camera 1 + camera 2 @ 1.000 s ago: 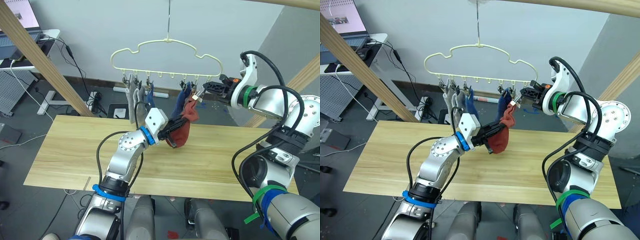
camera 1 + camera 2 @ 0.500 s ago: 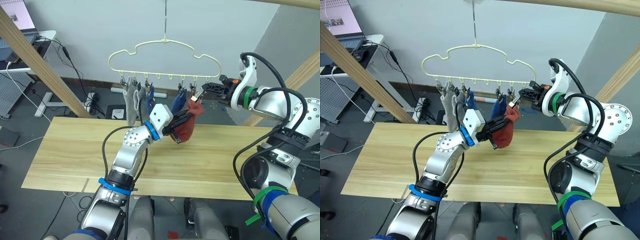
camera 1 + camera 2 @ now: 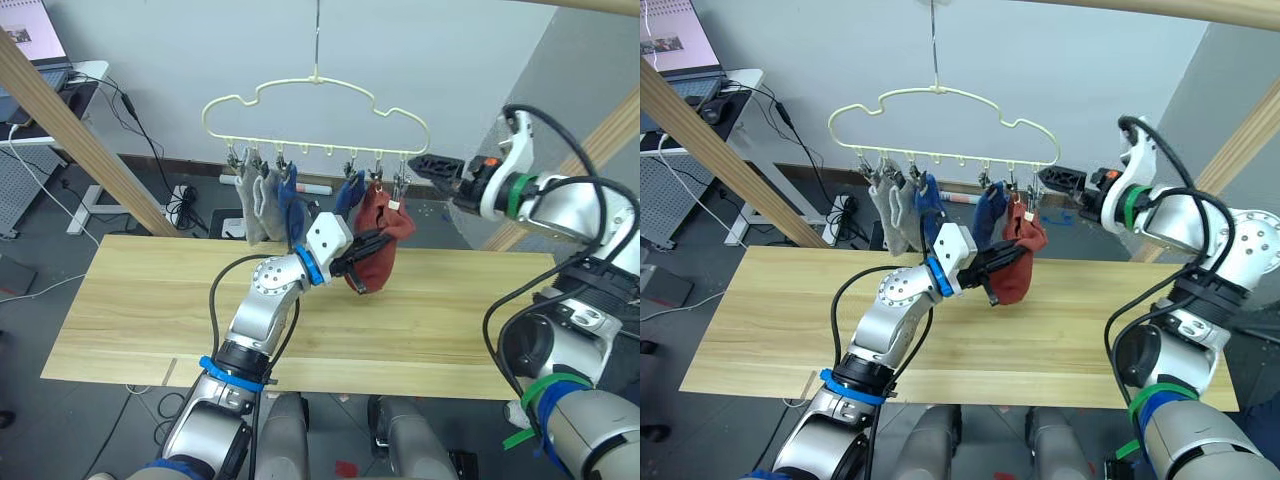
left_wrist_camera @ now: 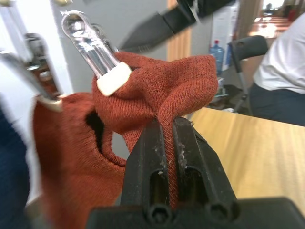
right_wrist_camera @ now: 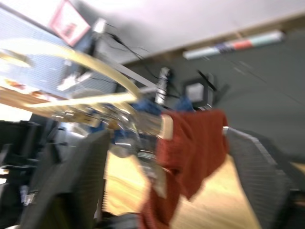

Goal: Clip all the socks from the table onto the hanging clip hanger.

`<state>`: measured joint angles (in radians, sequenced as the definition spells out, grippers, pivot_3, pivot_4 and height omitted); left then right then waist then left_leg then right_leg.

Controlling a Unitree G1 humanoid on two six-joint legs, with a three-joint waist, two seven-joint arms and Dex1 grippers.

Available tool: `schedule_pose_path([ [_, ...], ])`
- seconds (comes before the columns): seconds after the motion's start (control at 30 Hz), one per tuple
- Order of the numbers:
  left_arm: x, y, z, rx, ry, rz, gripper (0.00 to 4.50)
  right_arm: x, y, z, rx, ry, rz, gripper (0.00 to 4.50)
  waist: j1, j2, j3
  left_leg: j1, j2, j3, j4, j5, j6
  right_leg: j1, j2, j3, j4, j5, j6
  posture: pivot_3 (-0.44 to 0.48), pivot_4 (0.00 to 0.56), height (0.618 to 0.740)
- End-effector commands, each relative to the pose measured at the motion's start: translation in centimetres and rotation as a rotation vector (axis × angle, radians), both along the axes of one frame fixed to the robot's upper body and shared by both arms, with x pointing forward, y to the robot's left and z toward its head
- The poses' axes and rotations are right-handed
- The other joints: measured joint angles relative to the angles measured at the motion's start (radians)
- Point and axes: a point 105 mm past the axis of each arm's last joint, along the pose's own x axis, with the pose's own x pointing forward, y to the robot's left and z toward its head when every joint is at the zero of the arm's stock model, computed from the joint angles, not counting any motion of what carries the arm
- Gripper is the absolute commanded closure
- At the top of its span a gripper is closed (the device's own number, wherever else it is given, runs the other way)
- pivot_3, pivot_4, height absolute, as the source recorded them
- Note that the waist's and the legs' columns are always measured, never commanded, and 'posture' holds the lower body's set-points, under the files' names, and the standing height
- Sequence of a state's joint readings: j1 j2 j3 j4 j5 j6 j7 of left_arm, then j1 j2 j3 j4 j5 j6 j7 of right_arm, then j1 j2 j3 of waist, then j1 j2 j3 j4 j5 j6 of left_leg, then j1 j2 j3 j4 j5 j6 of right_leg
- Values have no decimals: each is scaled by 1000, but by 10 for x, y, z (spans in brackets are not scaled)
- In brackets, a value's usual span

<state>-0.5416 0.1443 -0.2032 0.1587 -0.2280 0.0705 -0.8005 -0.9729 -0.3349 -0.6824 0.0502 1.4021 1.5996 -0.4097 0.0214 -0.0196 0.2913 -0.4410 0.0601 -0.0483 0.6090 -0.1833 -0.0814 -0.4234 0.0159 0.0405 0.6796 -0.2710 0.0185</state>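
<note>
The left wrist view cuts off the rust-red sock (image 4: pixel 157 95) at its lower edge, and the blue sock (image 3: pixel 348 193) next to it is only a dark blur there. The right wrist view is smeared; the clips (image 5: pixel 162 88) and hanger wire are hard to make out.

The clip hanger (image 3: pixel 315 100) hangs by its hook above the far edge of the desk (image 3: pixel 150 300). Two light grey socks (image 3: pixel 255 195) and a blue one (image 3: pixel 288 195) hang at its left end; another blue sock and the rust-red socks hang at its right end.

The left hand (image 3: pixel 372 246) is pinched tight on a fold of a rust-red sock, just below the clip (image 4: pixel 102 64) that bites the same sock. From this hand the clip sits at about 1 o'clock.

The right hand (image 3: pixel 421 164) is held at the hanger's right end, at 1 to 2 o'clock from the red socks and apart from them. Its fingers (image 5: pixel 71 186) stand spread, holding nothing.
</note>
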Motion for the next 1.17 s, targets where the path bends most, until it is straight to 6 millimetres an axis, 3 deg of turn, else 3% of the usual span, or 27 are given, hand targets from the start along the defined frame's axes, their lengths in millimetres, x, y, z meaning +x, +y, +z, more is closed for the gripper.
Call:
schedule_pose_path([
  [0.03, -8, -11, 6, -65, 91, -60, 4229, -18, -12, 9, -25, -114, 0, 488, 2, 0, 0, -1, 0, 0, 0, 0, 0, 0, 0, 0, 0, 0, 0, 75, 263, 740],
  [0.23, -7, -13, -3, -112, 280, -91, 2526, -19, -29, -22, -173, -146, -178, 476, -21, 0, 0, -1, 0, 0, 1, 0, 1, -1, 0, 0, 0, -3, 4, 68, 264, 740],
  [0.33, -4, -2, -17, -86, 330, -48, 1561, -20, -34, -44, -295, -180, -242, 476, -25, 0, 0, -1, 0, 0, 1, 0, 1, -1, 1, 0, 1, -3, 4, 70, 263, 740],
  [0.43, -3, 24, -44, -55, 388, 50, 686, -27, -36, -81, -496, -245, -268, 476, -30, 0, 0, 2, 0, 1, 1, 0, 1, 0, 1, 1, 0, -3, 5, 79, 260, 740],
  [0.5, -2, 56, -66, -31, 425, 195, 84, -30, -41, -112, -674, -283, -305, 476, -36, 0, 0, 3, 1, 1, 0, 0, 1, 1, 1, 2, 0, -3, 5, 84, 259, 740],
  [0.6, -7, 110, -98, 89, 435, 444, 34, -40, -41, -149, -746, -281, -318, 476, -40, 0, 0, 4, 2, 1, 0, 0, 0, 1, 1, 2, 1, -3, 6, 105, 259, 740],
  [0.73, -20, 166, -107, 38, 500, 660, 34, -54, -42, -188, -788, -245, -304, 476, -28, 0, 0, 5, 2, 2, 0, 0, 0, 2, 0, 2, 1, -3, 6, 147, 251, 740],
  [0.87, -30, 191, -115, 64, 507, 774, 34, -63, -46, -210, -805, -212, -314, 476, -4, 0, -1, 6, 1, 3, 2, 2, 0, 4, -1, 3, 0, -1, 9, 182, 229, 740],
  [0.97, -44, 230, -131, 141, 519, 960, 34, -76, -49, -232, -843, -180, -327, 476, 5, -5, -13, 6, 1, 4, 2, 3, 1, 4, -1, 4, 0, -1, 9, 200, 203, 740],
  [1.17, -56, 259, -141, 174, 553, 1076, 34, -75, -52, -238, -838, -174, -373, 476, 13, -8, -33, 6, 2, 4, 0, 3, 1, 3, -1, 2, 0, -2, 6, 221, 154, 740],
])
